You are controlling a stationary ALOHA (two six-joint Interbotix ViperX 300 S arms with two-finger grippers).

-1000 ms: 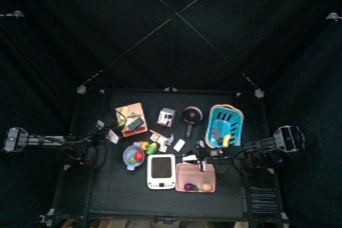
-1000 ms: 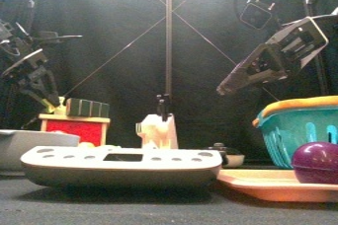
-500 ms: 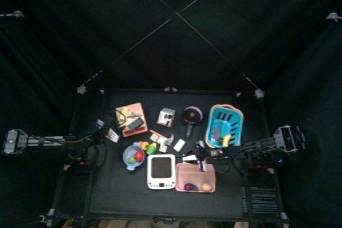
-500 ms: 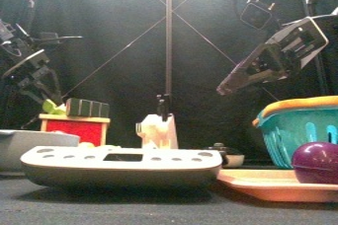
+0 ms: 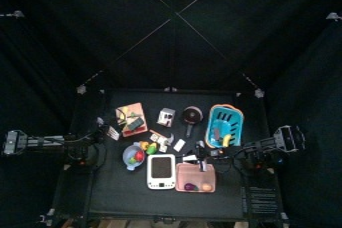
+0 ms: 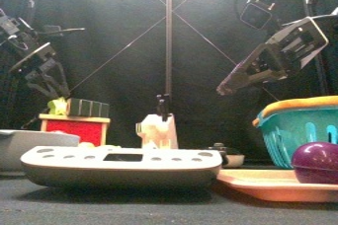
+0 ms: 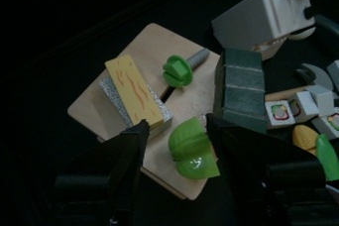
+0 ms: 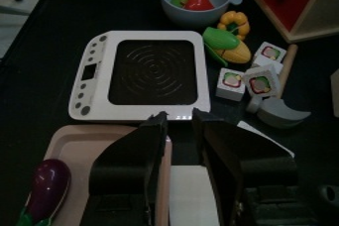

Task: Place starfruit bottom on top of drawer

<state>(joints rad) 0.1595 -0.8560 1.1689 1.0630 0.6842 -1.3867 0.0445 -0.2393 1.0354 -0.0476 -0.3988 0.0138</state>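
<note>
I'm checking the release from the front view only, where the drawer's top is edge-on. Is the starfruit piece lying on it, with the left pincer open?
Observer: Yes. The left wrist view shows the starfruit piece lying on the drawer top, with the left pincer wide open around it.
Operator: Anything else up there?
Observer: A yellow block and a small green piece.
Operator: Where is the right pincer?
Observer: The right pincer is over the tray, beside the white toy stove.
</note>
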